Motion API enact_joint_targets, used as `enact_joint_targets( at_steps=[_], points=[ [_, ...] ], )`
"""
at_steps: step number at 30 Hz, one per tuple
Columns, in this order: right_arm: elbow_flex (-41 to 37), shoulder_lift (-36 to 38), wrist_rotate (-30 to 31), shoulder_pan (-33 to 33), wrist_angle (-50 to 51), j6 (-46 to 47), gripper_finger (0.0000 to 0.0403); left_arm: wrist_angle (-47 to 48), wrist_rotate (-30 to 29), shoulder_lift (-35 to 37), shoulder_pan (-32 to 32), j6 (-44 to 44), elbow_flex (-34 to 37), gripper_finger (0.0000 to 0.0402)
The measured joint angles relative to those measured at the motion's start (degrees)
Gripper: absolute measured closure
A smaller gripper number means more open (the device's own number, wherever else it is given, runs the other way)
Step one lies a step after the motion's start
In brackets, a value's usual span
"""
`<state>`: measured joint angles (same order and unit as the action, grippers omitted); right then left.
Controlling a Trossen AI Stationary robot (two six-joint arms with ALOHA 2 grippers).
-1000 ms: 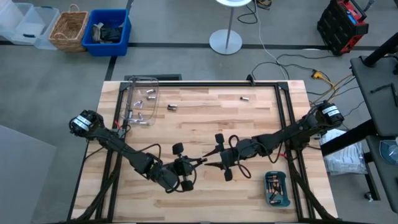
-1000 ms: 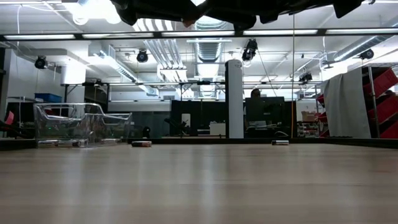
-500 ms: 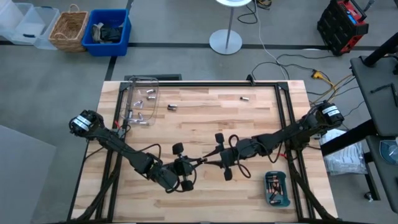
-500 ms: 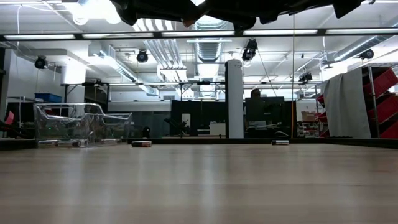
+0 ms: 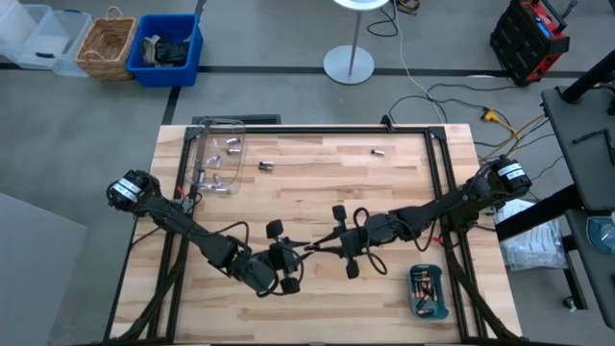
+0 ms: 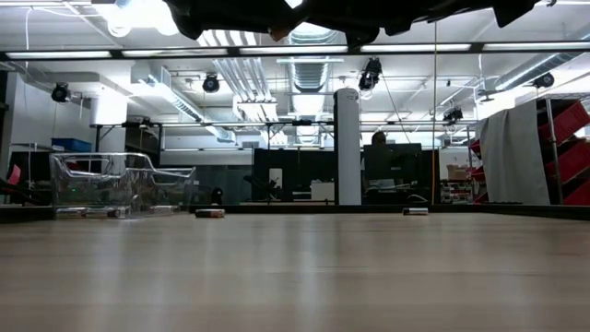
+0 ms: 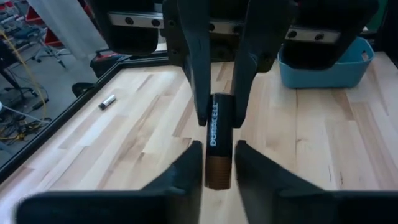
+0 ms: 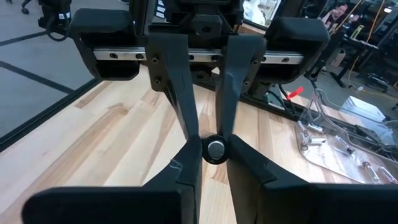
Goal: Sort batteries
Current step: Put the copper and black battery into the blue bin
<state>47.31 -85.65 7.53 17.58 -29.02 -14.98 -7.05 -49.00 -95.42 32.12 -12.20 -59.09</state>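
Where the right gripper pinches it, a battery (image 7: 218, 142) lettered DURACELL.

The left hand (image 5: 296, 254) and right hand (image 5: 319, 249) meet tip to tip above the pale wooden surface (image 5: 307, 183). Two small silvery batteries (image 5: 266, 166) lie apart near its far edge. A teal rectangular tray (image 5: 428, 291) sits at the near right corner.

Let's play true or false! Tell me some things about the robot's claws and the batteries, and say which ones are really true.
1. Both claws pinch one battery at the same time. False: only the right claw pinches it above the table.
2. The teal tray is empty. False: it holds batteries.
3. The clear box sits near the table's far left corner. True.
4. No batteries lie loose on the wood. False: one lies beside the clear box and another near the far edge.
5. The held battery is all silver. False: it is black with a coppery end.
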Motion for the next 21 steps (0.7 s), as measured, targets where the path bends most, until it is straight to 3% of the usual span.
enact_joint_targets(
  at_steps=[5, 10, 16, 21],
  points=[
    [0.0, 0.02, 0.05, -0.08, 0.03, 0.0, 0.0354, -0.04, -0.07, 0.02, 0.0, -1.3, 0.0, 0.0261],
    [0.19, 1.09, 0.05, -0.19, 3.35, 1.83, 0.0357, 1.02, -0.05, 0.02, 0.12, -1.65, 0.09, 0.022],
    [6.95, 5.92, -0.19, -0.37, 30.21, 9.8, 0.0355, 5.11, -0.04, 0.38, 0.52, -2.25, -0.05, 0.0208],
    [15.12, 6.8, -6.04, -0.12, 54.17, 16.76, 0.0357, 8.92, -2.52, 1.42, 0.5, -2.15, -0.55, 0.021]
  ],
)
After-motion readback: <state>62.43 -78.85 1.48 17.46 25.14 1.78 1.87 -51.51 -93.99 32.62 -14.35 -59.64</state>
